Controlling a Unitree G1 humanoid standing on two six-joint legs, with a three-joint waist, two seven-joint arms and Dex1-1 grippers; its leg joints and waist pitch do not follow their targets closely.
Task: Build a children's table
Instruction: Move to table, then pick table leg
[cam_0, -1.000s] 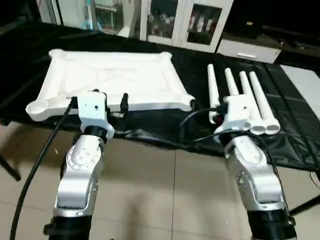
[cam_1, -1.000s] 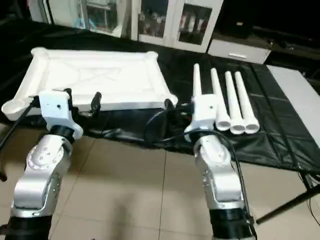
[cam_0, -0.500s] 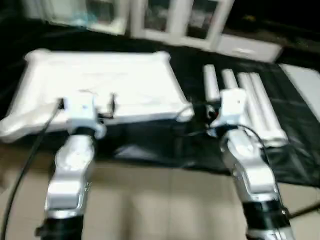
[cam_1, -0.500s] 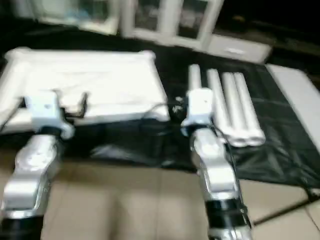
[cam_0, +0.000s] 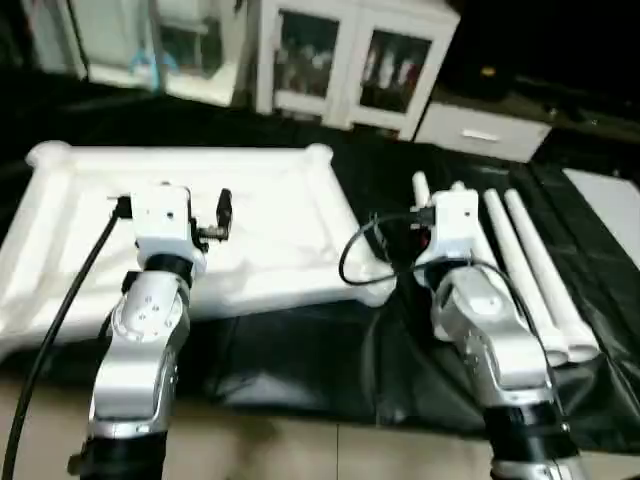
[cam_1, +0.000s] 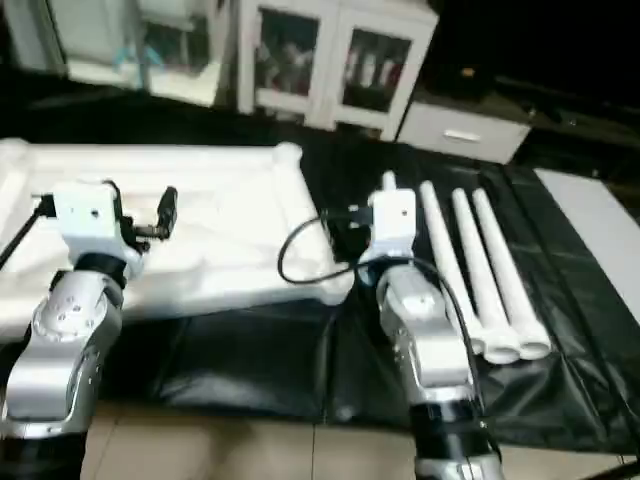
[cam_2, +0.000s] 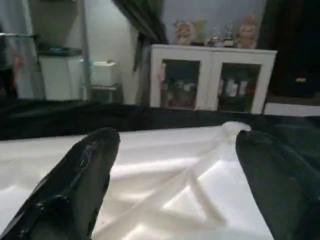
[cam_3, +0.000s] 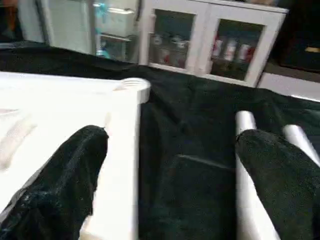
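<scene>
A home-like room: a white glass-door cabinet (cam_0: 355, 60) holds figurines.

- Dim room; the black cloth (cam_0: 300, 370) swallows detail.
- White tabletop (cam_0: 270, 210) glares, ribs washed out.
- Head views soft; wrist-view fingers (cam_2: 75, 185) blurred.

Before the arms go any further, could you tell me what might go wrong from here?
The right gripper hangs open between the tabletop and the legs; reaching in, it could roll the closely packed legs apart. The loose cable by that wrist might snag the tabletop's corner. The black cloth is wrinkled and could drag.
</scene>
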